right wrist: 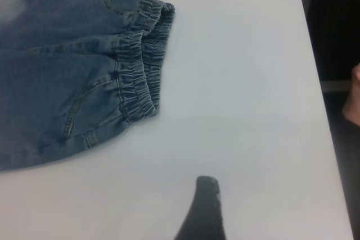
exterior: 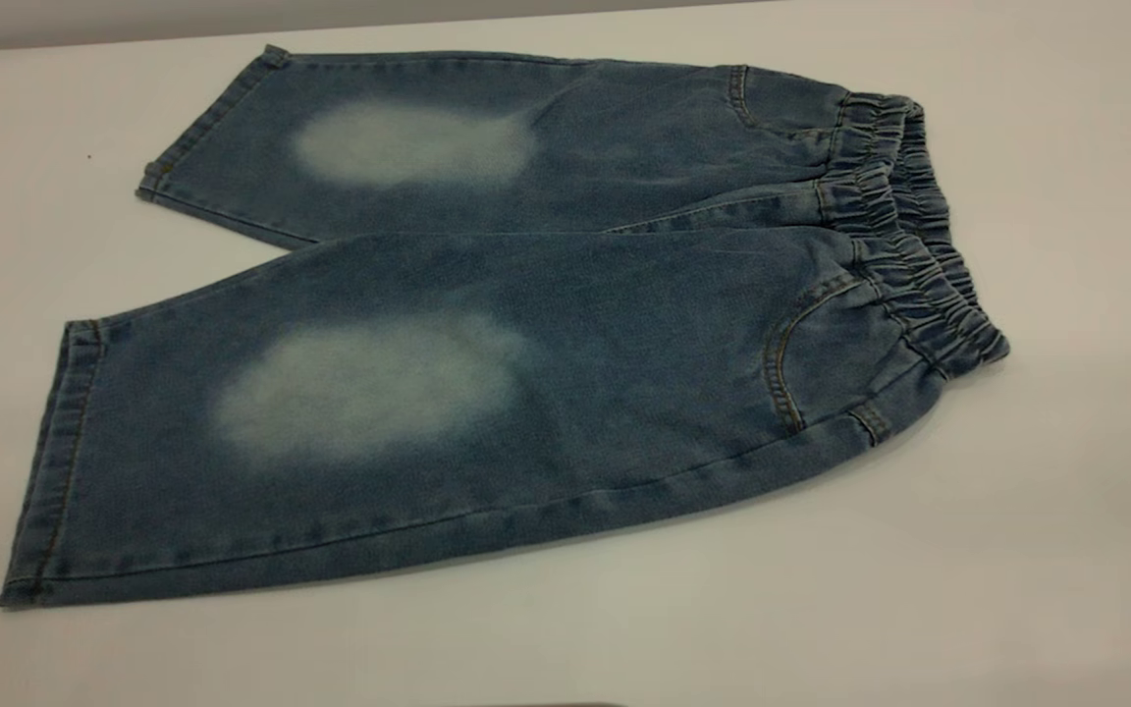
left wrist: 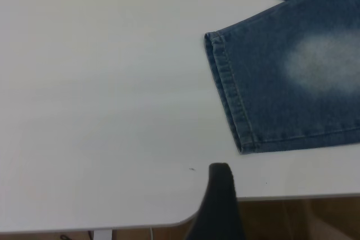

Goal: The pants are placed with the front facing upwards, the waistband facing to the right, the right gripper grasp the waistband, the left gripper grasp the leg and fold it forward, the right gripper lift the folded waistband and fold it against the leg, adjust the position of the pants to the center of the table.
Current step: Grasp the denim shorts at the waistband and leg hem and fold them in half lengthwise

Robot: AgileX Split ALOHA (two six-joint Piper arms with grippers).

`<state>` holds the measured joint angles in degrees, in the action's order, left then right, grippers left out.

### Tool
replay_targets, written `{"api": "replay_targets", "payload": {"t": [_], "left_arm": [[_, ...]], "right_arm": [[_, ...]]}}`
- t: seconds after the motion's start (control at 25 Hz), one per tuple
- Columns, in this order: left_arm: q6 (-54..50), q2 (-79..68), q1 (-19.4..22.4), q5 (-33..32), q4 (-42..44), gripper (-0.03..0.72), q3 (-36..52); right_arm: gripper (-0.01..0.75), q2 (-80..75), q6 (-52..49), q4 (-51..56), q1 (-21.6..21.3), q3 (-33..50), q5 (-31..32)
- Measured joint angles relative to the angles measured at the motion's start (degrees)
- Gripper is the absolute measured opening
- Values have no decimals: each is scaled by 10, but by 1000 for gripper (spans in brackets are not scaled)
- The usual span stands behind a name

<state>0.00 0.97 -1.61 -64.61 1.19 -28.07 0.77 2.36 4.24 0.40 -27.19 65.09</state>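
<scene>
The blue denim pants (exterior: 565, 295) lie flat and front up on the white table (exterior: 1017, 550), with both legs spread towards the left. The gathered waistband (exterior: 904, 221) points right. Neither gripper shows in the exterior view. In the left wrist view a black part of my left gripper (left wrist: 220, 195) hovers over bare table, a short way off the near leg's hem (left wrist: 229, 105). In the right wrist view a black part of my right gripper (right wrist: 205, 206) stands over bare table, apart from the waistband (right wrist: 140, 66). Neither touches the cloth.
The table's front edge (left wrist: 281, 198) runs close by the left gripper, with brown floor beyond. The table's right edge (right wrist: 322, 82) borders a dark area where part of a person's hand (right wrist: 353, 102) shows. Bare white surface surrounds the pants.
</scene>
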Motion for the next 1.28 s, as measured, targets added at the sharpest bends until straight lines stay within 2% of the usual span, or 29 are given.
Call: {"api": "replay_targets", "payload": {"t": [0.72, 0.88, 0.96, 1.12, 1.28], "left_arm": [[0, 0, 0, 0, 0, 568, 0], [0, -44, 0, 2, 0, 568, -2], [0, -93, 0, 27, 0, 568, -11], [0, -204, 0, 120, -2, 568, -41], [0, -324, 0, 205, -12, 568, -73]], "right_arm": [[568, 0, 0, 0, 0, 0, 0], [568, -19, -12, 0, 0, -18, -9], [568, -41, -24, 2, 0, -40, -25], [568, -122, -27, 19, 0, -74, -68], [568, -235, -24, 88, 0, -79, -116]]}}
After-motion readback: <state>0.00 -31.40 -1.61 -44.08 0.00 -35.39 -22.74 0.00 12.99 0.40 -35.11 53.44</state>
